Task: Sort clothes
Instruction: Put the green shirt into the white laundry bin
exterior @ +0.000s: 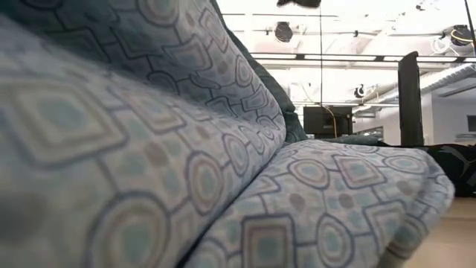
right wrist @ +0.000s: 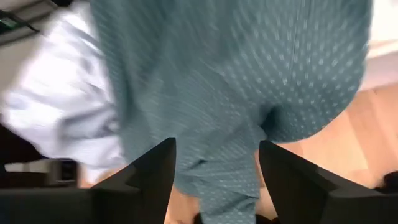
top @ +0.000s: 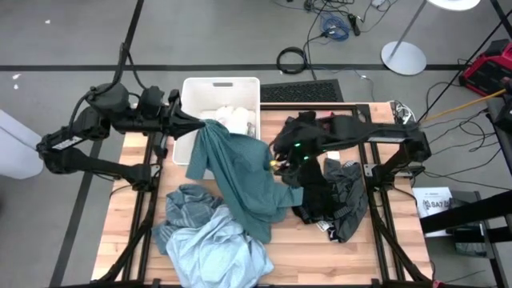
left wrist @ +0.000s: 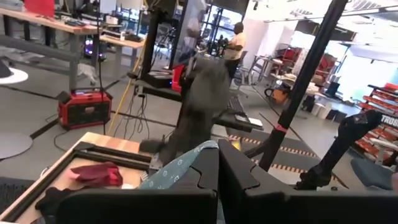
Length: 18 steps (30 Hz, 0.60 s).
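Teal garment (top: 240,172) – left claw (top: 204,124) pinched on corner, right claw (right wrist: 214,177) apart

Table middle blocked: teal garment (top: 240,172) stretched from left gripper (top: 204,124) at the white bin (top: 192,100) rim down across centre. Light blue pile (top: 212,240) fills the front left, black and grey heap (top: 332,196) the right side under the right gripper (top: 278,162). Bare wood free at far-left edge (top: 136,192) and front right corner (top: 384,256). Bin partly filled with white cloth (top: 232,118).
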Tool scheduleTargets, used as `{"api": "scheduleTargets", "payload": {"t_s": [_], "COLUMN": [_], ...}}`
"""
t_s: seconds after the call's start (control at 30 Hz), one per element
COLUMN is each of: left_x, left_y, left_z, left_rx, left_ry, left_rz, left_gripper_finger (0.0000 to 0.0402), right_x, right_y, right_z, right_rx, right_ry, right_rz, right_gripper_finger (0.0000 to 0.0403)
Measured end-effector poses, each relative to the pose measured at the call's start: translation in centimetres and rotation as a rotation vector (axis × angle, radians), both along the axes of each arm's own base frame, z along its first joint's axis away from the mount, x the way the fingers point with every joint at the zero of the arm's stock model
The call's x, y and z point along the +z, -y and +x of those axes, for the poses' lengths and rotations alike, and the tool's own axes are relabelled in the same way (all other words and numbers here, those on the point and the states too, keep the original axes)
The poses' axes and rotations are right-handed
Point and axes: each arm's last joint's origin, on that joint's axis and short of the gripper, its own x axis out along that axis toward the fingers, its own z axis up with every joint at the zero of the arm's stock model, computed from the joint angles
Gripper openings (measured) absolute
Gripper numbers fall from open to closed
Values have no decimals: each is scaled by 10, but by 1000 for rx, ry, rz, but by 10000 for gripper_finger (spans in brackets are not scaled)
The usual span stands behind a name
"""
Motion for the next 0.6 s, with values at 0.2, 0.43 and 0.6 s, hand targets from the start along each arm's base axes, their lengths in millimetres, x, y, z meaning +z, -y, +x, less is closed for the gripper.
{"api": "scheduleTargets", "payload": {"t_s": [0.2,0.43,0.6], "left_x": [-3,-3,-3], "left_y": [0,0,0], "left_z": [0,0,0], "left_rx": [4,6,6], "left_ry": [-27,-28,-29], "left_rz": [-3,-6,-13], "left_gripper_finger": [0,0,0], "right_x": [-79,-116,-118], "right_y": [11,11,10], "right_z": [6,16,22], "right_rx": [-35,-57,-60], "right_ry": [-107,12,96], "right_rz": [41,93,27], "right_gripper_finger": [200,199,199]}}
